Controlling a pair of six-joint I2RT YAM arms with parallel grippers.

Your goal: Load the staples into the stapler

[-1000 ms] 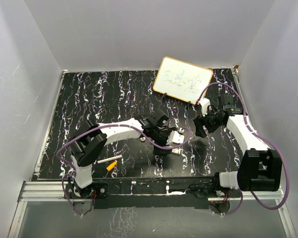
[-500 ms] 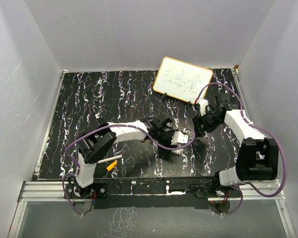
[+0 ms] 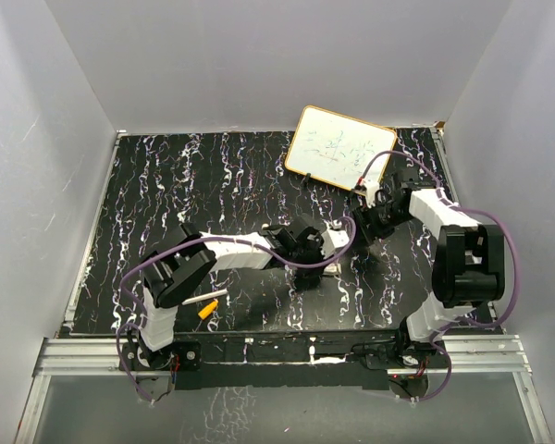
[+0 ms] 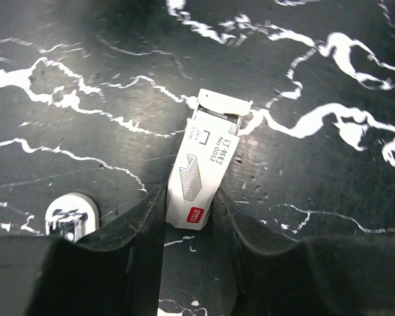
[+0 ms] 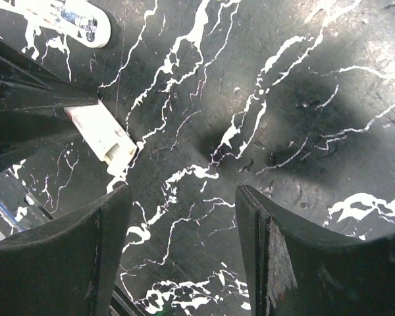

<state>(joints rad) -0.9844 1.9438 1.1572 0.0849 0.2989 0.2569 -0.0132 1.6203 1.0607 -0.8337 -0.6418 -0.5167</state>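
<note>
White staple box (image 4: 201, 174) flat, flap open; stapler (image 4: 69, 217) beside.

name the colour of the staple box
White staple box with a red end patch; left wrist view shows it best.

The staple box (image 4: 201, 178) looks like matt white card; the table (image 4: 85, 52) (black, white-veined) gleams glossy at its 12 o'clock.

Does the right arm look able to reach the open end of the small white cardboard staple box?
Probably yes. The open right claw hangs beside the small white cardboard staple box; its open end sticks out beyond the left claw gripping it, with only bare black marbled table between.
</note>
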